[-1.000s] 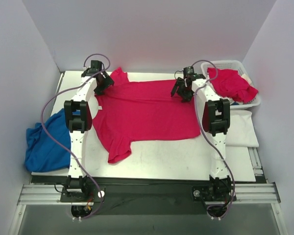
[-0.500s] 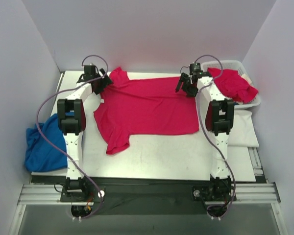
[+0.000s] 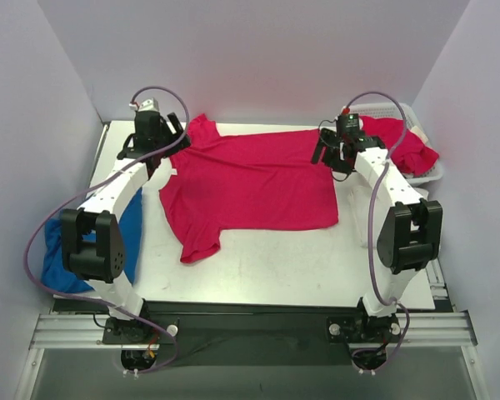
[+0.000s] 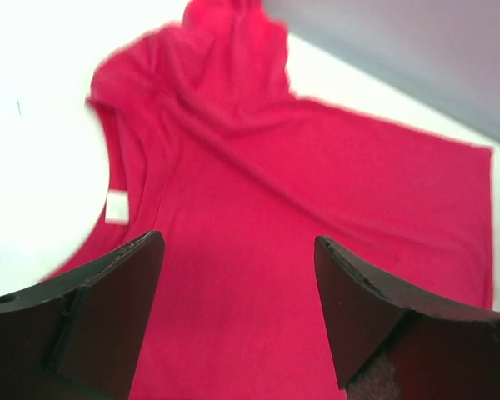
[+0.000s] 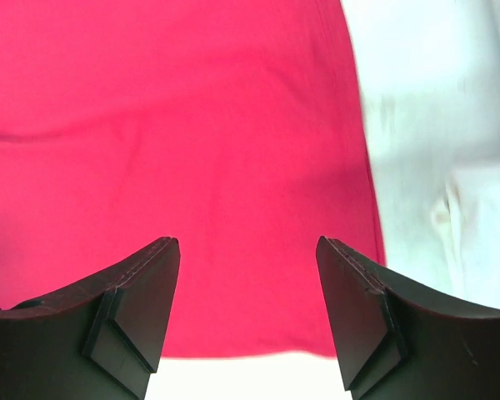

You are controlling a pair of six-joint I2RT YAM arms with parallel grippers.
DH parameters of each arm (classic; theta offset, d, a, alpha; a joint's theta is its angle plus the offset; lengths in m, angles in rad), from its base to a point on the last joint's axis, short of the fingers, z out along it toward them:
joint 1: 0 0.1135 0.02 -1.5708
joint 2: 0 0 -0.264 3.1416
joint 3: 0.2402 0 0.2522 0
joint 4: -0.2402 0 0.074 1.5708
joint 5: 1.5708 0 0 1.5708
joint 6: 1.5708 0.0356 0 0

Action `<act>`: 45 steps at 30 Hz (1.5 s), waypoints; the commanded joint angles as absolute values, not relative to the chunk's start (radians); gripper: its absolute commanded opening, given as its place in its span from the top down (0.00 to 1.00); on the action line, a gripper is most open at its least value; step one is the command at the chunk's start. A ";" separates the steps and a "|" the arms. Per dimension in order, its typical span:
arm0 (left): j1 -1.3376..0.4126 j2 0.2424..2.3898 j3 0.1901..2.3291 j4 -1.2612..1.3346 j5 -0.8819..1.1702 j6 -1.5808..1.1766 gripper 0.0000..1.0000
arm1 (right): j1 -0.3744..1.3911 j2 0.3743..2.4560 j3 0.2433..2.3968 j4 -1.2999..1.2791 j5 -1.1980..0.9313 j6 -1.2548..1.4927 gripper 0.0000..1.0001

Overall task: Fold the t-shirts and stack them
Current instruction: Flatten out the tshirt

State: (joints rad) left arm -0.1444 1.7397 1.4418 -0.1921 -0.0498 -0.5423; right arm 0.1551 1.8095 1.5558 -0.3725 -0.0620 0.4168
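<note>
A bright pinkish-red t-shirt [image 3: 250, 185] lies spread flat on the white table [image 3: 317, 267], collar to the left, hem to the right. My left gripper [image 3: 168, 143] is open and empty above the shirt's collar end; the left wrist view shows the shirt [image 4: 258, 208] below its fingers [image 4: 108, 308]. My right gripper [image 3: 332, 158] is open and empty above the shirt's far right hem corner; the right wrist view shows the shirt [image 5: 192, 125] and its hem edge below. Another pinkish-red t-shirt [image 3: 404, 142] is bunched in the white basket [image 3: 425, 175]. A white cloth [image 3: 429, 218] lies at the right edge.
A blue cloth [image 3: 75, 250] hangs off the table's left edge. The white lattice basket stands at the back right corner. Grey walls close in the back and both sides.
Both arms have lifted and drawn back from the shirt with open jaws. The shirt lies a little farther back than a second ago and has not moved since half a second ago.
</note>
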 commanded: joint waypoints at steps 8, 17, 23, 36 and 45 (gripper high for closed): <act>-0.172 1.739 1.163 -0.216 -0.121 -0.601 0.29 | 0.213 1.775 1.273 -0.344 -0.026 0.466 0.33; -0.166 1.811 1.143 -0.198 -0.207 -0.581 0.29 | 0.219 1.839 1.223 -0.313 -0.057 0.486 0.34; -0.123 1.815 1.120 -0.166 -0.210 -0.580 0.30 | 0.219 1.859 1.221 -0.311 -0.055 0.485 0.34; -0.086 1.959 1.256 -0.431 -0.339 -0.644 0.30 | 0.184 1.876 1.141 -0.339 -0.064 0.515 0.34; -0.084 1.885 1.224 -0.560 -0.423 -0.759 0.28 | 0.160 1.862 1.134 -0.460 -0.055 0.554 0.36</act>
State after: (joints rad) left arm -0.0986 1.9186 1.2518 -0.4309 -0.3763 -0.6945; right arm 0.1753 1.8549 1.1706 -0.2947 -0.0860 0.5308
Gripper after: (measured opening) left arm 0.713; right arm 0.644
